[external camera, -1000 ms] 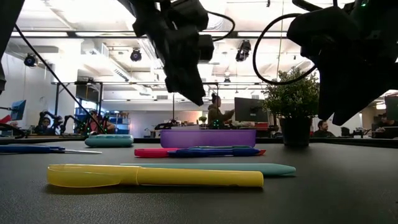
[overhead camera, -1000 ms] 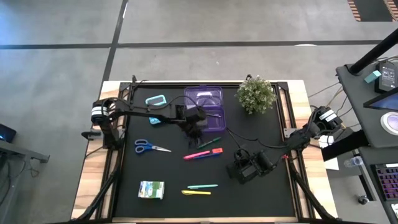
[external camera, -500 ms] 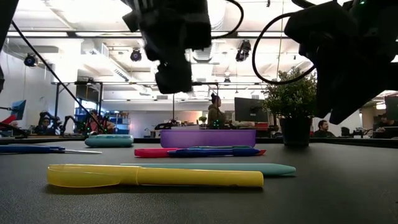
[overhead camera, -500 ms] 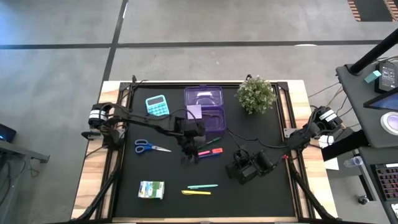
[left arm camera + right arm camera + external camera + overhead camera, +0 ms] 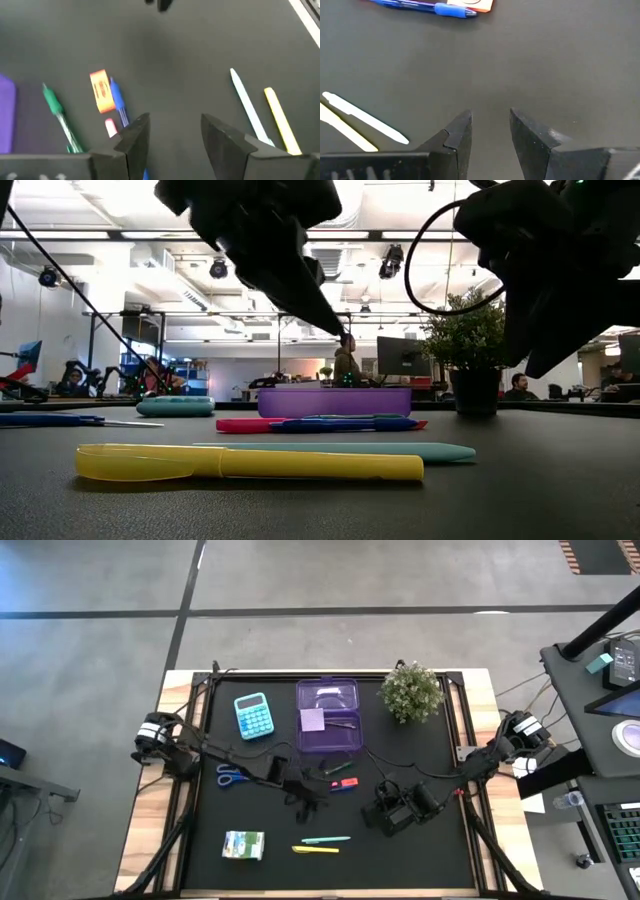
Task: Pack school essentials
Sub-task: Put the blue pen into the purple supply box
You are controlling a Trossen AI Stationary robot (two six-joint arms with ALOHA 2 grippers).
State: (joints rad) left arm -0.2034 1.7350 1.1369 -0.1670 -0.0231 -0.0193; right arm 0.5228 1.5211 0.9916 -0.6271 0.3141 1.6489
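On the bench's (image 5: pixel 200 840) left I see the scissors (image 5: pixel 228 776) and packet (image 5: pixel 243 845); my left tool (image 5: pixel 308 802) hangs spread and empty over the pens (image 5: pixel 338 783), the purple box (image 5: pixel 327 715) behind; right tool (image 5: pixel 388 818) rests, parted, empty

The counter (image 5: pixel 420 850) is black with a pale wood rim. The box (image 5: pixel 328 715) is purple, its pad (image 5: pixel 312 720) lilac. The calculator (image 5: pixel 253 716) is teal. Pens: green (image 5: pixel 59 117), blue (image 5: pixel 118 102), teal (image 5: pixel 326 839), yellow (image 5: pixel 315 850). The scissors (image 5: pixel 228 776) have blue handles. The packet (image 5: pixel 244 845) is green and white. Both grippers are black.
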